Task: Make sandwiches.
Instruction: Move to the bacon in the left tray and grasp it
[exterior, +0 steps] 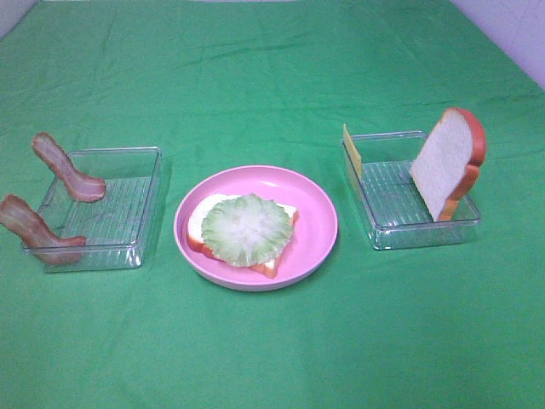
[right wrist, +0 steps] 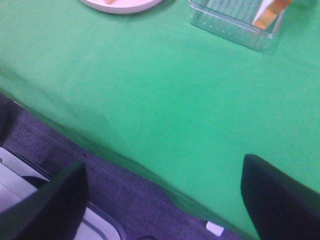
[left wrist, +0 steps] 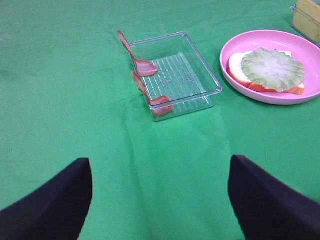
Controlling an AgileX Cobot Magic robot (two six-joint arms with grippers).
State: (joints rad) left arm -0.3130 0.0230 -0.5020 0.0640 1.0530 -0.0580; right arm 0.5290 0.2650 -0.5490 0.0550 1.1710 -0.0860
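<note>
sandwich [left wrist: 270, 72] half-built, untouched: left gripper [left wrist: 160, 200] gapes wide, empty; ahead, bacon strips [left wrist: 145, 67] lean on a clear tray [left wrist: 175, 80], beyond it that lettuce-topped stack on the pink plate [left wrist: 280, 97]. right gripper [right wrist: 161, 200] equally wide, empty; far ahead, a bread slice [right wrist: 267, 15] leans in a second tray [right wrist: 225, 17].

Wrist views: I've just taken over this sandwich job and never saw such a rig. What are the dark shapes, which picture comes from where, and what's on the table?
The wide picture comes from a camera mounted high, looking down on the green cloth. The other two come from cameras on the robot's two wrists. The dark shapes are the fingers of the left gripper and the right gripper, both open and empty. On the cloth: a pink plate with a bread slice and a lettuce leaf on top; a left tray with two bacon strips leaning on its edge; a right tray with a cheese slice and a second bread slice standing against its walls.
</note>
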